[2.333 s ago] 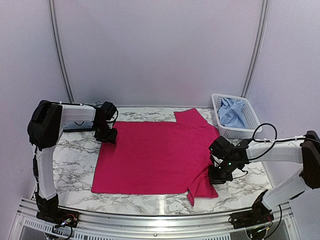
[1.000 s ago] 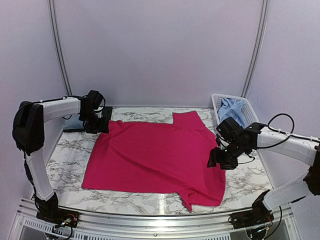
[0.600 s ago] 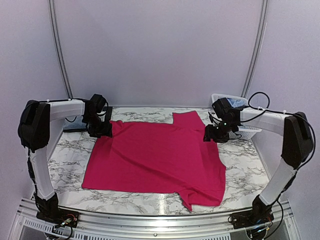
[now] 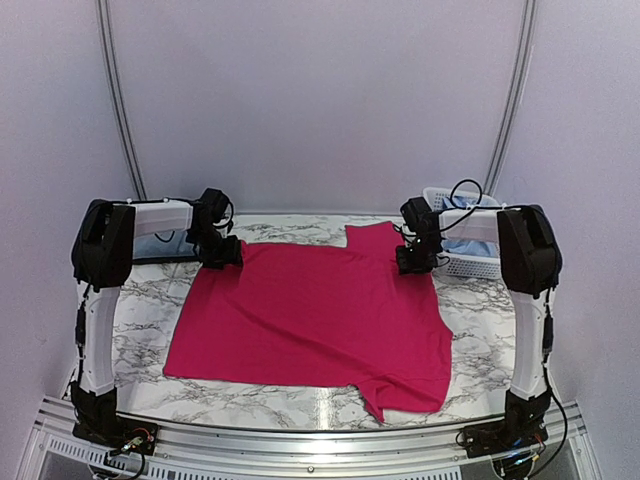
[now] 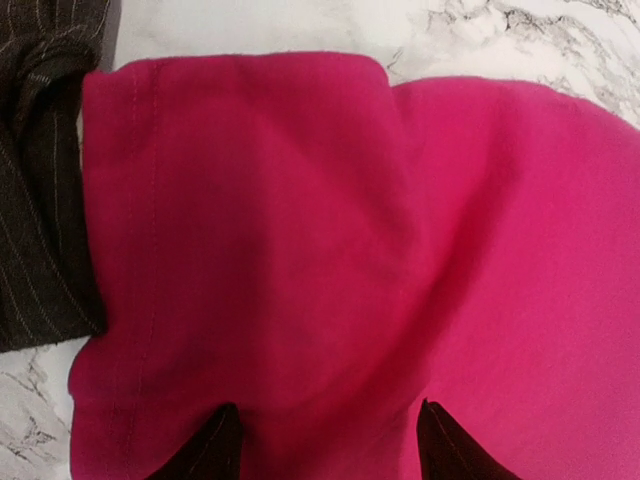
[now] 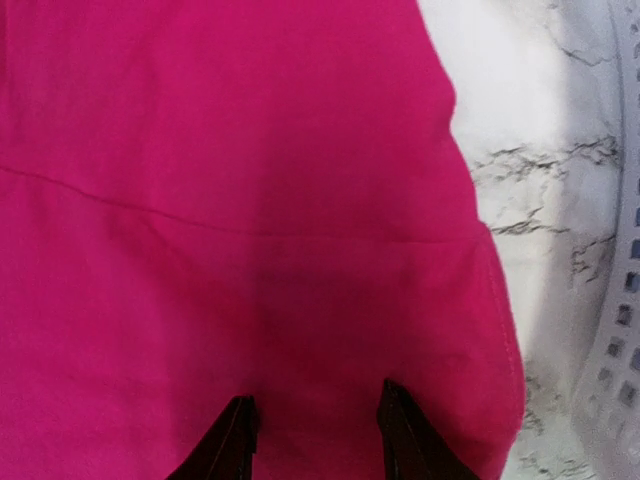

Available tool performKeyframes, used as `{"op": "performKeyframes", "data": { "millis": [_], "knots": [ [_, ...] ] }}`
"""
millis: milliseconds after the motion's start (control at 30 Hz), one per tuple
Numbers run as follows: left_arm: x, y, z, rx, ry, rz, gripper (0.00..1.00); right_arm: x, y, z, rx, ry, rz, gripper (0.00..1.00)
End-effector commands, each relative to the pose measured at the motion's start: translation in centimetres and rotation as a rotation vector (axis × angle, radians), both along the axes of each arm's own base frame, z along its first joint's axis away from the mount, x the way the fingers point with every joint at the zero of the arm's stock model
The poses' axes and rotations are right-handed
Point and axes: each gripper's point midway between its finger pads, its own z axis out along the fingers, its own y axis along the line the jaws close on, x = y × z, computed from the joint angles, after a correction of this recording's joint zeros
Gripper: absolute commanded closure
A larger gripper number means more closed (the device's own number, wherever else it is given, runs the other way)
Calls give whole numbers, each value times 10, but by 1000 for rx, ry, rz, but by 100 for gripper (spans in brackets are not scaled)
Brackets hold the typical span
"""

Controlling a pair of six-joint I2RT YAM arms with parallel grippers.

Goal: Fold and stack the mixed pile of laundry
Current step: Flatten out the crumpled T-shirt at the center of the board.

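Observation:
A bright pink-red T-shirt lies spread flat on the marble table. My left gripper is open just above its far left corner; in the left wrist view the fingertips stand apart over the pink cloth, holding nothing. My right gripper is open over the shirt's far right sleeve; its fingertips stand apart above the pink cloth in the right wrist view. A dark pinstriped garment lies beside the shirt's left corner. A light blue shirt sits in the basket.
A white slatted plastic basket stands at the far right of the table, close to my right gripper; its rim shows in the right wrist view. The dark garment lies at the far left. Bare marble shows around the shirt.
The right gripper let go of the shirt's right side edge and moved to its far right corner. The shirt shifted left and now lies flatter, its right side spread wider.

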Motion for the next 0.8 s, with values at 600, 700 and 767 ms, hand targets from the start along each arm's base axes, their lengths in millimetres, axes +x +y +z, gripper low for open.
{"op": "performKeyframes", "data": {
  "millis": [600, 700, 767],
  "knots": [
    [43, -13, 108, -43, -237, 29, 7, 89, 37, 151, 77, -317, 143, 49],
    [18, 1, 141, -31, -273, 48, 1, 57, 60, 189, 104, -339, 192, 42],
    [-7, 7, 148, -49, -257, 54, 1, 24, 72, 195, 175, -285, 215, 40]
  ]
}}
